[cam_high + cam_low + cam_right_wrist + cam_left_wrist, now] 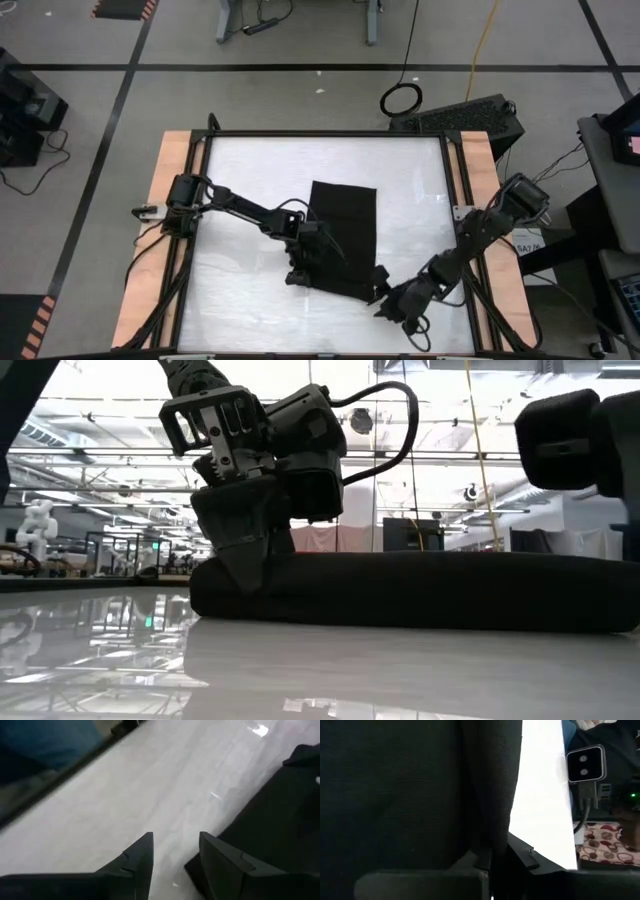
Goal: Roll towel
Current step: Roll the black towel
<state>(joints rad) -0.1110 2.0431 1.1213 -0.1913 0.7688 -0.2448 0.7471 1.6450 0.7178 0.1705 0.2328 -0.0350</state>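
The black towel [345,225] lies near the middle of the white table [250,180], its near edge rolled into a low thick fold. The left gripper [300,270] presses down on that roll's left end, fingers clamped on the cloth. The right gripper [175,852] sits at the roll's right end, fingers slightly apart and empty, the towel just beside one finger [220,862].

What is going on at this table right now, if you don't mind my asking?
The two-armed robot is rolling a black towel on the white table. The left gripper is down on the towel's near edge, where the low view shows the cloth already bunched into a thick fold. Its fingers are shut on the cloth. The right gripper is open over bare tabletop, just beside the towel's near right corner, holding nothing.
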